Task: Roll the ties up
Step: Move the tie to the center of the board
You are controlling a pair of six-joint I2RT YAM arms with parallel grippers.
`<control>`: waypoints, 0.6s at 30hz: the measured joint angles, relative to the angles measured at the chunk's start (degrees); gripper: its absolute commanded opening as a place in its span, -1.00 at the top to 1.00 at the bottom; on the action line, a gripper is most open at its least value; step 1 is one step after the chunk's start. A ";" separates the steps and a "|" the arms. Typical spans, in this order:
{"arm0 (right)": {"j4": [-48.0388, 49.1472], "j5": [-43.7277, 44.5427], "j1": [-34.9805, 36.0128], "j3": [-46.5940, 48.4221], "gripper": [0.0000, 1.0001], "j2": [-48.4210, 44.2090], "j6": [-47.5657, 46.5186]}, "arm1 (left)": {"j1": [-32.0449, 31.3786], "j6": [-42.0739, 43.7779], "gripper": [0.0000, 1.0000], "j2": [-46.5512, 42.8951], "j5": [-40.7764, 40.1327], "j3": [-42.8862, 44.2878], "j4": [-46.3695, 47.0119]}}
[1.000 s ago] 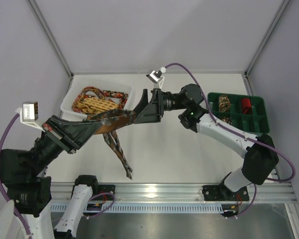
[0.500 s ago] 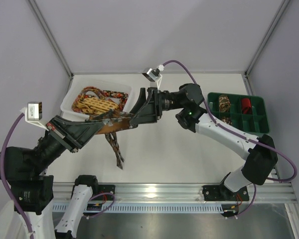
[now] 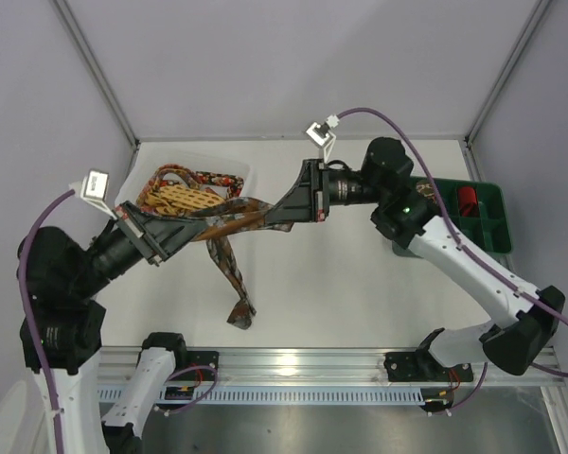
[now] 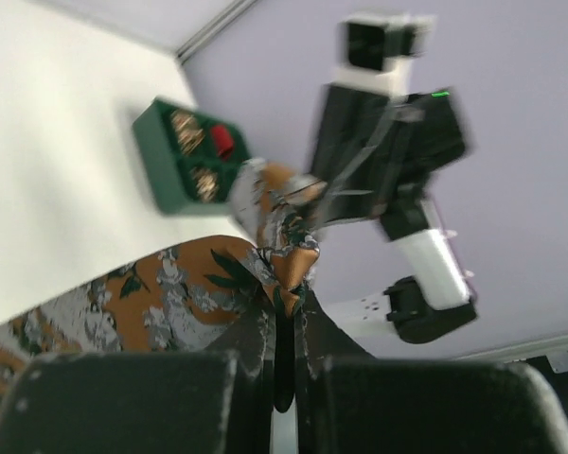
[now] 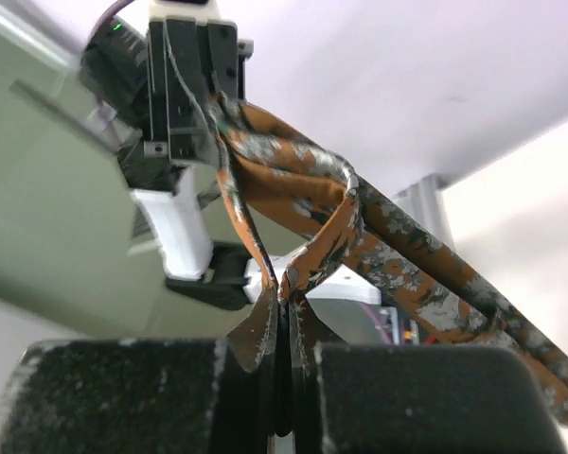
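Right gripper (image 5: 284, 331) has snapped from wide apart to pressed together on the brown and orange tie (image 3: 233, 219), and that arm has drawn back to the right, so the cloth between the two tools now runs taut and nearly level above the table (image 3: 379, 284). Left gripper (image 4: 282, 322) unchanged, jaws pressed together, pinching the same tie a little way along; its arm has shifted a bit. Both wrist views show fabric caught in the slit between the fingers. Loose tail (image 3: 239, 307) hangs from the span, end looks to rest on the table near the front edge. Meaning: tie now held at two points, likely the setup for starting a roll, no coil in it yet. White bin (image 3: 131, 189) behind holds a yellow lattice tie (image 3: 185, 199) and a red floral tie (image 3: 220, 180), both unrolled. Green tray (image 3: 488, 235) at far right already has rolled ties, a red roll (image 3: 466, 197) visible, so task looks partway done
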 measured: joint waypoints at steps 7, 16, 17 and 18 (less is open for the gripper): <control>-34.16 14.05 -1.55 10.23 1.00 -2.60 -4.83 | -0.90 5.09 0.99 4.90 -0.63 -3.39 -8.63; -56.74 26.47 -13.11 0.28 1.00 -8.96 -0.59 | -13.00 5.29 -0.22 16.24 -5.09 -18.51 -0.87; -59.80 29.99 -16.70 0.11 1.00 -10.12 -0.59 | -13.51 5.73 -0.41 18.05 -6.80 -18.73 -0.46; -62.36 33.14 -20.20 0.11 1.00 -11.26 -0.44 | -14.49 6.03 -0.56 20.72 -9.03 -18.84 0.28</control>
